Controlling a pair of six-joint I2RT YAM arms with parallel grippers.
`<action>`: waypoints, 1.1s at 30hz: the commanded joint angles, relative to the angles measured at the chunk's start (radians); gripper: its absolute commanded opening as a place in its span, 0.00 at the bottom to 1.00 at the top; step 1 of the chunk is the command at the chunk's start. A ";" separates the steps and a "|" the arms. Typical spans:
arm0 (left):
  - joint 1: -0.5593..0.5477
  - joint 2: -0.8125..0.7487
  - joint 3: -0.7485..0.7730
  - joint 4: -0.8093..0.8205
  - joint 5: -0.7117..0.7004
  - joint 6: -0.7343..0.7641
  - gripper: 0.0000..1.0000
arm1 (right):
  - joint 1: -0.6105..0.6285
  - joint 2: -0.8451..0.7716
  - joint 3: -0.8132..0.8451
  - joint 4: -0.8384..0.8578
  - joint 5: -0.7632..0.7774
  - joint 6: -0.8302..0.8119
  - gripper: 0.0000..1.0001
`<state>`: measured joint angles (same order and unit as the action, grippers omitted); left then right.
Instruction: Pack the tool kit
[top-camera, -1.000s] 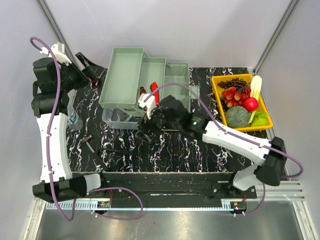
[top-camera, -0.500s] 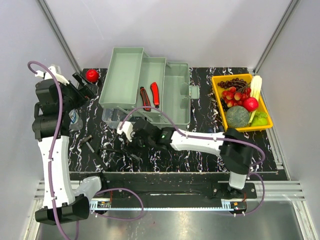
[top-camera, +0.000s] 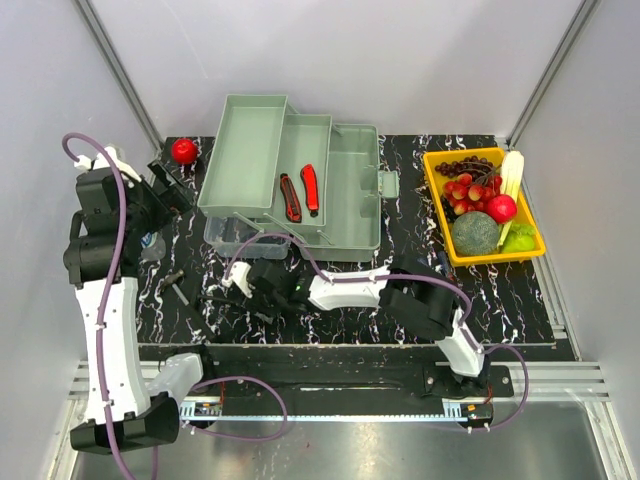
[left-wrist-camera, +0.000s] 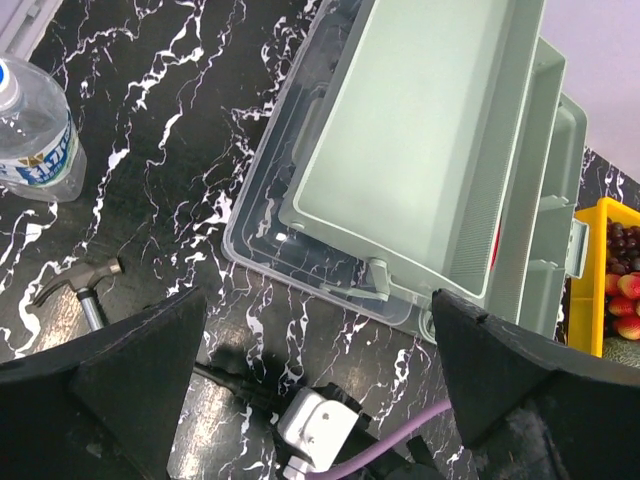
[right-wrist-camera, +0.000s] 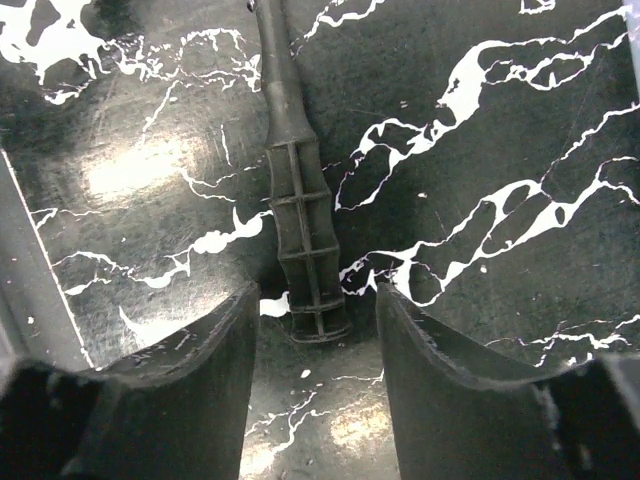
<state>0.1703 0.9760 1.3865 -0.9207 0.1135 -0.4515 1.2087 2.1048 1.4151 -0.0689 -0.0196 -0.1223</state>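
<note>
The pale grey-green toolbox (top-camera: 290, 180) stands open at the back with its trays folded out; it also shows in the left wrist view (left-wrist-camera: 430, 150). Two red-and-black tools (top-camera: 300, 193) lie in a tray. A black ribbed-handled tool (right-wrist-camera: 300, 230) lies on the mat at front left (top-camera: 215, 300). My right gripper (right-wrist-camera: 315, 330) is half open and closing, low over the mat, its jaws either side of that handle's end, in the top view (top-camera: 250, 297). My left gripper (left-wrist-camera: 315, 380) is open and empty, held high at the left (top-camera: 165, 180). A small hammer (top-camera: 178, 288) lies left of the black tool.
A water bottle (top-camera: 150, 240) stands at the mat's left edge. A red ball (top-camera: 183, 150) sits at the back left corner. A yellow tray of fruit (top-camera: 438, 205) stands at the right. My right arm stretches across the front of the mat.
My right arm has swung from the front of the toolbox down and left to the black tool. My left arm has moved toward the front, uncovering the red ball.
</note>
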 joint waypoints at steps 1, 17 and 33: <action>-0.003 -0.007 0.078 0.010 0.008 0.014 0.99 | 0.032 0.024 0.044 0.049 0.076 -0.017 0.53; -0.003 0.030 0.080 0.065 0.262 0.027 0.99 | 0.049 0.055 0.049 -0.135 0.081 0.004 0.00; -0.003 -0.086 -0.118 0.080 0.200 -0.078 0.99 | 0.051 -0.287 -0.165 -0.100 0.147 0.047 0.00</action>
<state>0.1692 0.9569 1.3407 -0.8703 0.3397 -0.4797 1.2556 1.9213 1.2575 -0.1947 0.0956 -0.0872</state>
